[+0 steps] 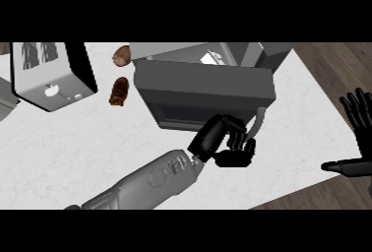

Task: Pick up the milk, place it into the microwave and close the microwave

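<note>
One microwave (203,88) stood on the worktop (80,147) beside one toaster (51,74) and two brown foods (119,91); a white patch behind its top was perhaps the milk (213,58). The left hand (227,147) was curled by its door handle (258,123), while the right hand (361,140) rested spread.

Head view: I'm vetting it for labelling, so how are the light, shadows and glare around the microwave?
Head view: even light, no glare on the white counter, no distinct cast shadows; the black left hand merges with the dark microwave front, so its outline reads poorly; the open right hand is cropped by the right edge.
</note>
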